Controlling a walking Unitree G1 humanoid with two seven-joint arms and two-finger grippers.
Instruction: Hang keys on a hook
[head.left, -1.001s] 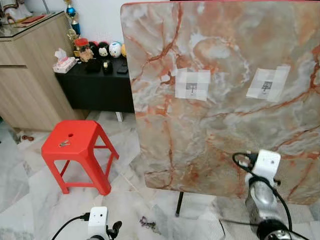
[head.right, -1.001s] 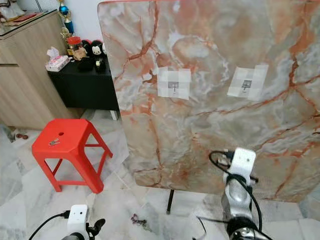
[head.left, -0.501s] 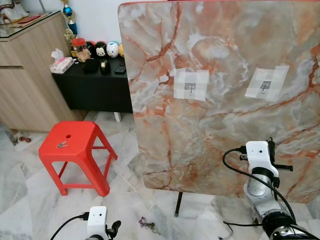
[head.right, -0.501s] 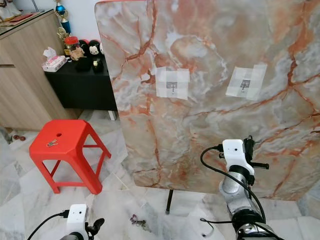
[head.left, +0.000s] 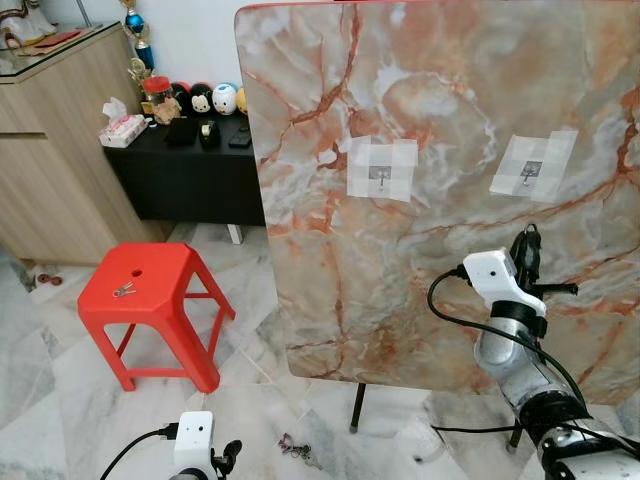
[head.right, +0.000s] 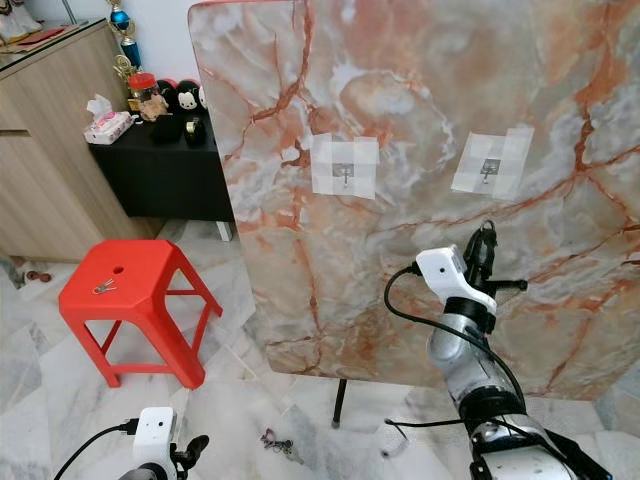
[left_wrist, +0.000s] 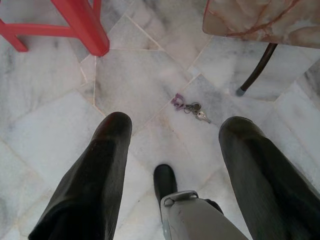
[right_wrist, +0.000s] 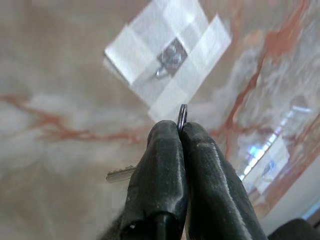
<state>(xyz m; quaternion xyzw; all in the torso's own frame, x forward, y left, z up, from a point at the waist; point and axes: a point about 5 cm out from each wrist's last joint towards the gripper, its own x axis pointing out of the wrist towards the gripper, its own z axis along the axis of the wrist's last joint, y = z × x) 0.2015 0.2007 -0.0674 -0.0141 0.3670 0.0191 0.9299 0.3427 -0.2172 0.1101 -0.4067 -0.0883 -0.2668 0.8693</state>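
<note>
A tipped-up tabletop stood on edge at the right, two taped hooks side by side on its face. The stool stood to its left, a small bunch of keys on the seat. Behind the stool were a cabinet and a low surface. Keys lay on the floor between stool and tabletop.

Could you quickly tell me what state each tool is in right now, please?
Left tool: open, holding nothing, low over the floor above a dropped key bunch.
Right tool: shut on a key ring, raised toward the taped hook.
</note>
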